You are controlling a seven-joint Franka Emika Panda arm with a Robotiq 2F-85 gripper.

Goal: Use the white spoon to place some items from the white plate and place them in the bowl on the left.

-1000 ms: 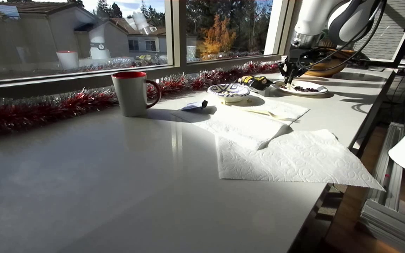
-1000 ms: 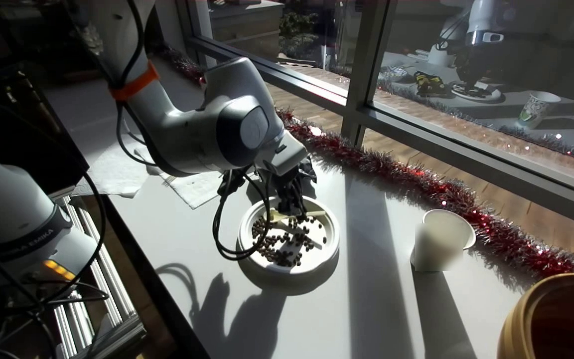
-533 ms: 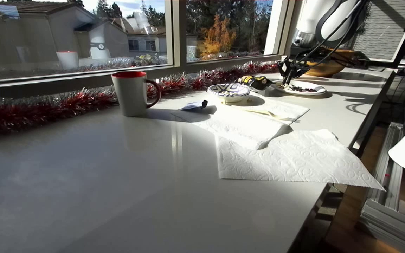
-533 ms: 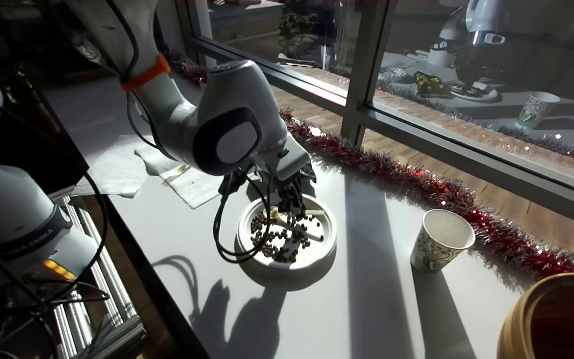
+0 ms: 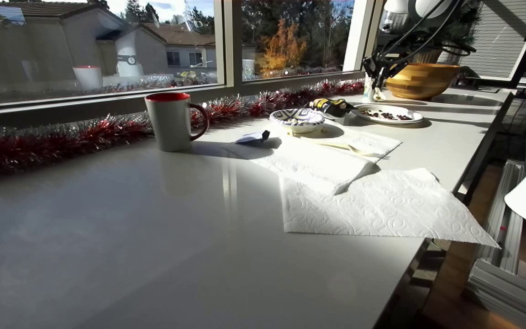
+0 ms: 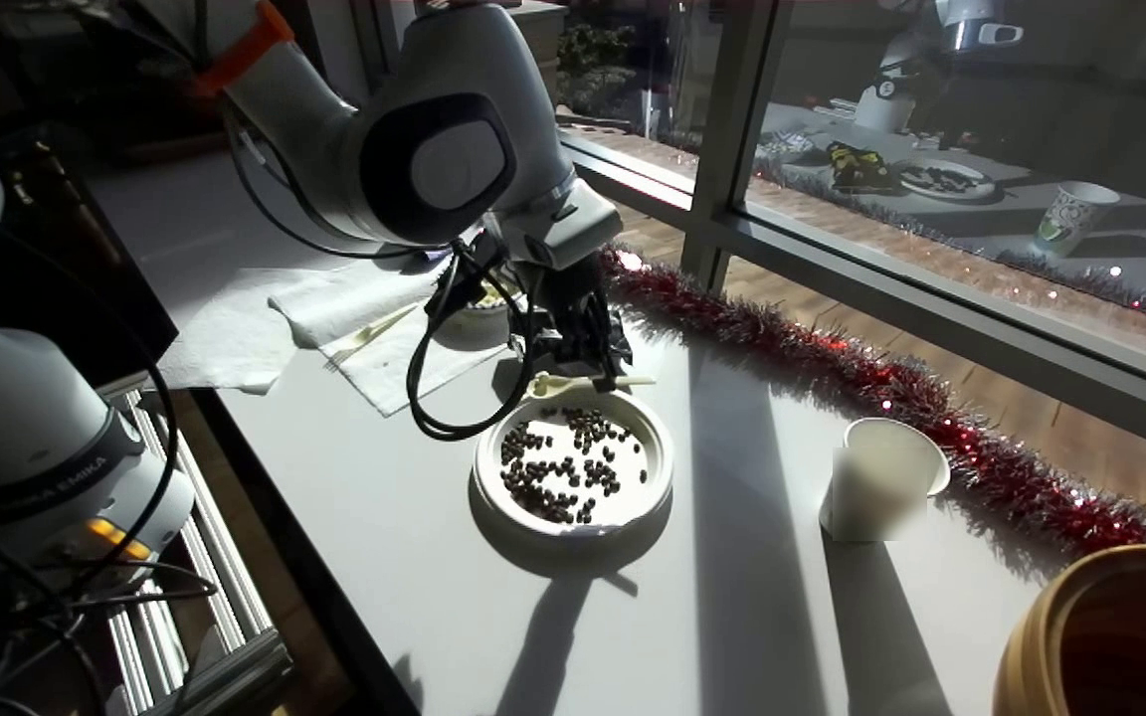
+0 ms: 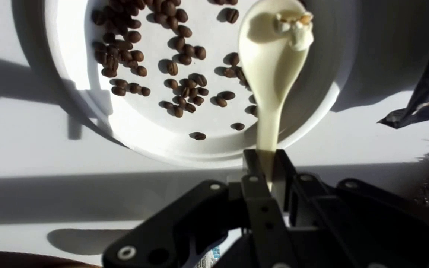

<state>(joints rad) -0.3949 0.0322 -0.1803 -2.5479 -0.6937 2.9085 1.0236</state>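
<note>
My gripper (image 7: 266, 155) is shut on the handle of the white spoon (image 7: 268, 89), a pale cream piece raised over the white plate. In the spoon's head lies a whitish, popcorn-like clump (image 7: 299, 35) with brown spots. Many dark brown beans, the items (image 7: 119, 48), are spread over the white plate (image 6: 661, 462). In an exterior view the spoon (image 6: 558, 384) appears level across the plate's far edge, clear of it. The bowl (image 5: 297, 114), pale with a dark pattern, has yellowish bits in it. Arm and cables partly cover it in an exterior view.
A black and yellow bag (image 5: 330, 107) lies between bowl and plate. A fork (image 6: 369, 333) rests on paper towels (image 5: 372, 201). A paper cup (image 6: 881, 477), a large wooden bowl (image 5: 423, 82), a red-rimmed mug (image 5: 169, 123) and tinsel (image 5: 263, 105) stand or lie around.
My gripper has lifted the spoon up from among the beans to above the plate. The plate has slid slightly. The spoon stays gripped throughout.
</note>
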